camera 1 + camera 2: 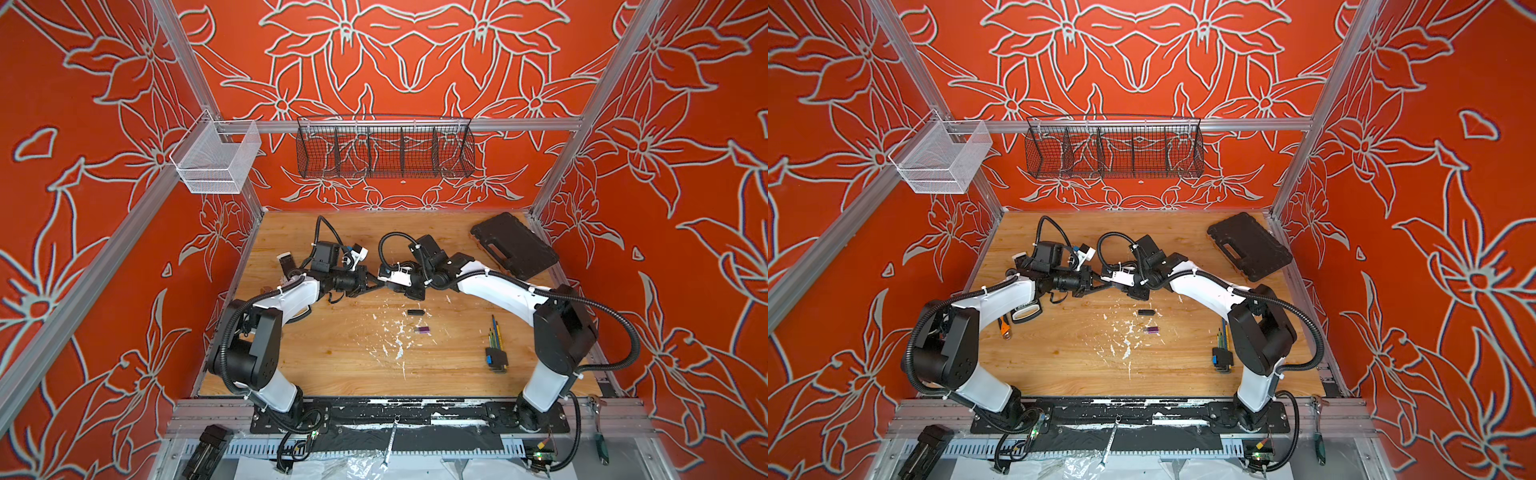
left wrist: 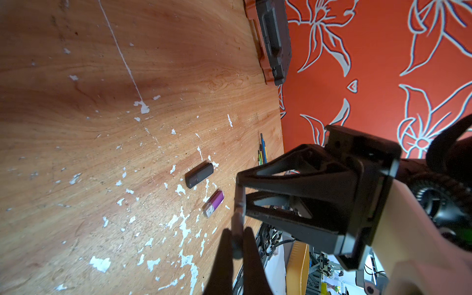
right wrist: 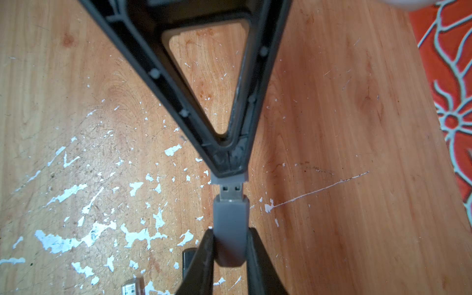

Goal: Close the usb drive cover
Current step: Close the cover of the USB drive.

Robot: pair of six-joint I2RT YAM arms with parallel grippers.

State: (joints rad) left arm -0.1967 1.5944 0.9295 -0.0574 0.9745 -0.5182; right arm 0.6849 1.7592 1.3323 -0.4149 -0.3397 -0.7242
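A grey usb drive (image 3: 230,224) hangs above the table between my two grippers, pulled into two halves. Its metal plug (image 3: 231,192) shows in the short gap between them. My right gripper (image 3: 229,236) is shut on the long grey half. My left gripper (image 2: 237,231) is shut on the other half, of which only a thin grey edge (image 3: 229,178) shows at its tip. Which half is the cover I cannot tell. In both top views the grippers meet tip to tip over the table's middle, left (image 1: 376,286) and right (image 1: 389,284).
On the wooden table (image 1: 332,365), below the grippers, lie a dark usb drive (image 1: 415,312) and a purple one (image 1: 422,330). A hex key set (image 1: 496,353) lies near the right arm. A black case (image 1: 513,245) sits at the back right.
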